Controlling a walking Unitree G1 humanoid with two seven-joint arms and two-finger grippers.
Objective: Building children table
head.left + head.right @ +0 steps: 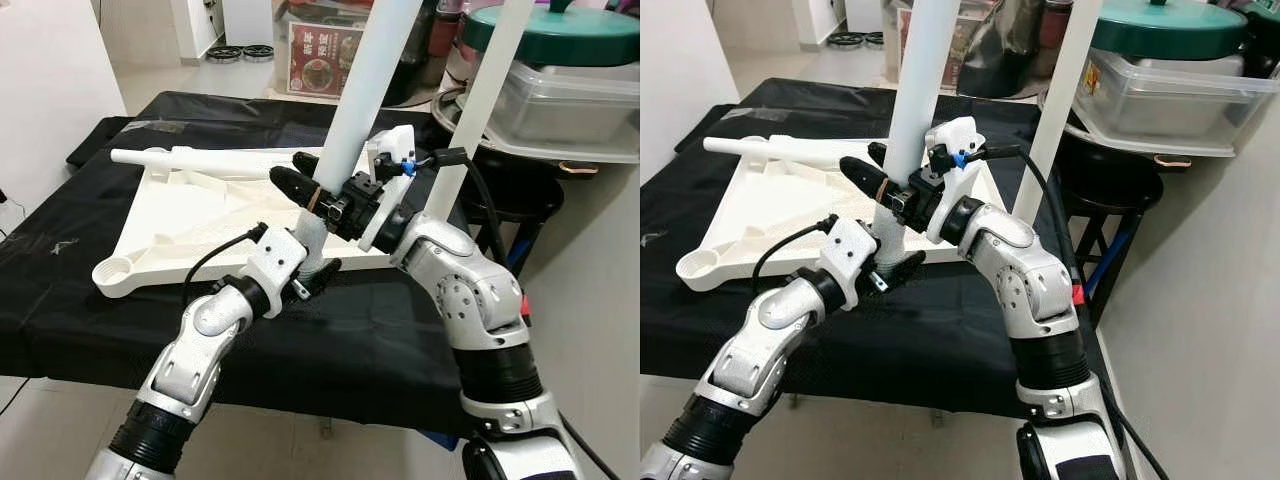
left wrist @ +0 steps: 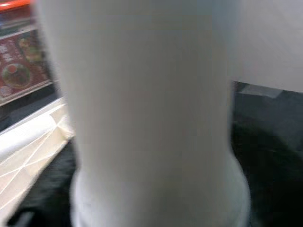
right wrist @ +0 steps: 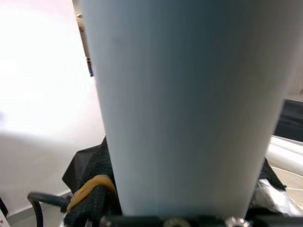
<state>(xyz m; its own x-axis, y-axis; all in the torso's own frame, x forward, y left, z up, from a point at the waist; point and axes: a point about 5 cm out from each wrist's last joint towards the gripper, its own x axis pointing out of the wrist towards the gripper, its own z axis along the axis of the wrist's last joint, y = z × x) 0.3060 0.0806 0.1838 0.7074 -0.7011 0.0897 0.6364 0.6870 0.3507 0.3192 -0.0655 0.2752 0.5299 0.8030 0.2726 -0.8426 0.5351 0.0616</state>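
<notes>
White plastic throughout: upturned tabletop [image 1: 190, 215] lying flat on the black-draped desk [image 1: 80, 300] in the middle left of the frame, one leg [image 1: 365, 90] held in the air over its near edge, a second upright leg [image 1: 480, 105] just right of it, a loose leg [image 1: 200, 158] resting along the far rim. Looks like the leg-seating step, with the first leg still held clear of any corner socket. Right gripper [image 1: 310, 185] closed around that leg low on the shaft, black fingers on either side; left gripper [image 1: 315, 270] down at the leg's base, apparently clamped on it, though fingers mostly hidden. Next move probably calls for letting go with the left gripper and carrying the leg with the right. Tight on the right: desk edge, storage tubs [image 1: 560, 95] and a stool [image 1: 520, 200] close by. Open cloth toward the lower left.
</notes>
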